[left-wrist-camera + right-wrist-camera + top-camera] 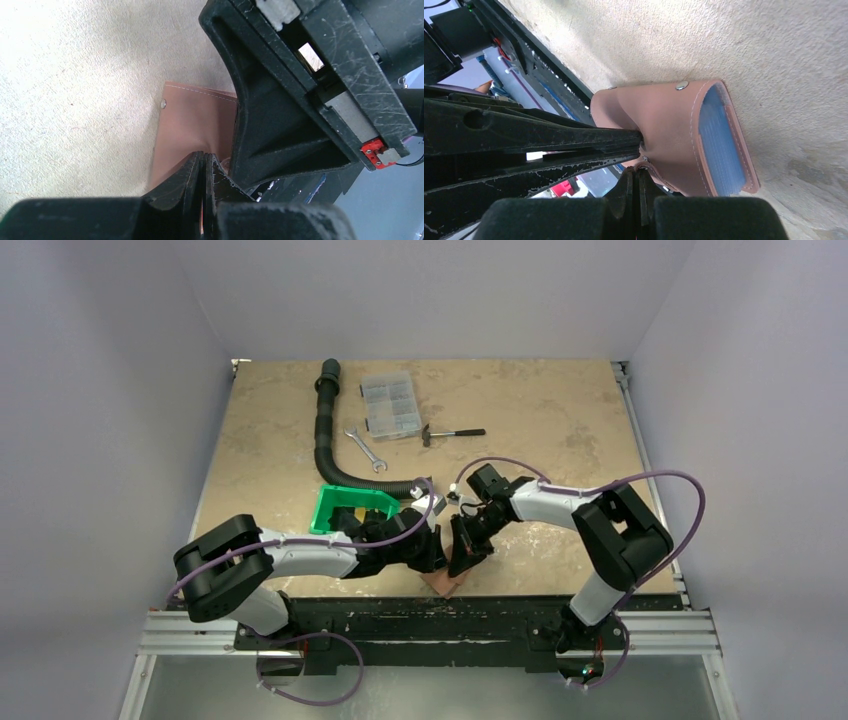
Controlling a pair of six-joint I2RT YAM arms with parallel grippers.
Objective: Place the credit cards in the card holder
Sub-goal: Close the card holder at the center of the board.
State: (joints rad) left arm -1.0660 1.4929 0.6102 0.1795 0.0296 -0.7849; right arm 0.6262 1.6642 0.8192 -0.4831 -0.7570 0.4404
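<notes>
The card holder (446, 584), a small reddish-brown wallet, lies at the table's front edge between my two arms. In the left wrist view its brown face (192, 122) shows a tiny clasp dot, and my left gripper (205, 156) is shut on its near flap. In the right wrist view the card holder (664, 120) is pulled open and shows its grey-blue inside (720, 142). My right gripper (640, 171) is shut on the other flap's edge, right beside the left gripper's fingers (549, 135). The credit cards are out of view.
A green plastic bin (350, 508) stands just behind the left gripper. Farther back lie a black corrugated hose (326, 430), a clear compartment box (390, 405), a wrench (365, 448) and a small hammer (452, 433). The black front rail (420, 615) runs directly below the card holder.
</notes>
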